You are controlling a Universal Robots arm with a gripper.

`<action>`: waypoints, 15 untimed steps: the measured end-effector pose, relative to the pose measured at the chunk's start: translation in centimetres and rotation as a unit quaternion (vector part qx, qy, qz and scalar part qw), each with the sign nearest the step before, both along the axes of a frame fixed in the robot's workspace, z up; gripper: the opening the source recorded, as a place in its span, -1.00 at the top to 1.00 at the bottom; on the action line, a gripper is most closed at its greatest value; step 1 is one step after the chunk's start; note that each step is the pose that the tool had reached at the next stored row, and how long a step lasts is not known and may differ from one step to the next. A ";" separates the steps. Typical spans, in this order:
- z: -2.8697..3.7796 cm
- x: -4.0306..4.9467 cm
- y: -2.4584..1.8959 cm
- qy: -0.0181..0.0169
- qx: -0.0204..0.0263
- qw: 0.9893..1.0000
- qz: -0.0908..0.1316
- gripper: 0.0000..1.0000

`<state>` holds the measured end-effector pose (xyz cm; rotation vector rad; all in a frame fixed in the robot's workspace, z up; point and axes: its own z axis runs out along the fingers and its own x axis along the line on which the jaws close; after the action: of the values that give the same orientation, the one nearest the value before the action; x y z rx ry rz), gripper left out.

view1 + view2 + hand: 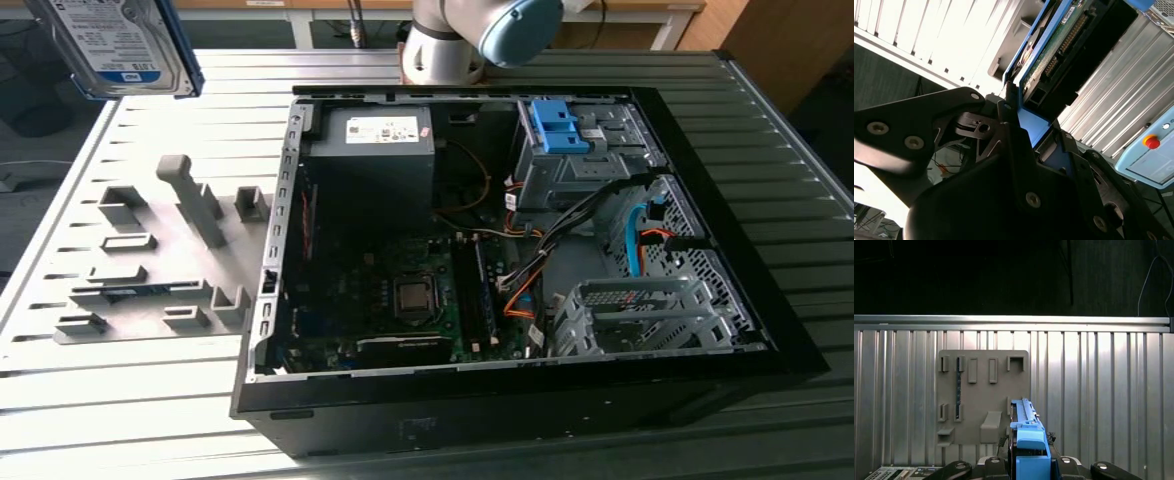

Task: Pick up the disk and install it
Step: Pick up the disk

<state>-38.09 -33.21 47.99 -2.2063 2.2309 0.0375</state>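
Disk: the disk [120, 45] hangs high at the exterior view's far left, well apart from the computer case [747, 300], label showing, long axis roughly upright.
Gripper: the gripper [1034, 125] is clamped on the disk's blue frame.
Second wrist view: the disk's green circuit board [1054, 47].
First wrist view: the disk is edge-on over the grey fixture plate [984, 385].

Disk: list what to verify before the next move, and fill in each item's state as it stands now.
1. Grip on the disk: ok. In the second wrist view the gripper is closed on its blue frame.
2. Disk clear of the grey holder plate: ok. In the first wrist view it hangs apart from the plate.
3. Computer case open: ok. Its side is off and the inside is exposed.
4. Bay ready for the disk: cannot tell. A blue bracket sits at the drive cage.
5. Cables out of the way: cannot tell. Blue and orange ones run beside the cages.
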 end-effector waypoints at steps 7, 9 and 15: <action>0.00 0.34 0.00 0.000 0.000 1.000 0.000 0.26; 0.00 0.43 0.00 0.000 0.000 1.000 0.000 0.26; 0.00 0.69 0.00 0.000 0.000 1.000 0.000 0.26</action>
<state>-37.40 -33.21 48.00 -2.2064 2.2309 0.0376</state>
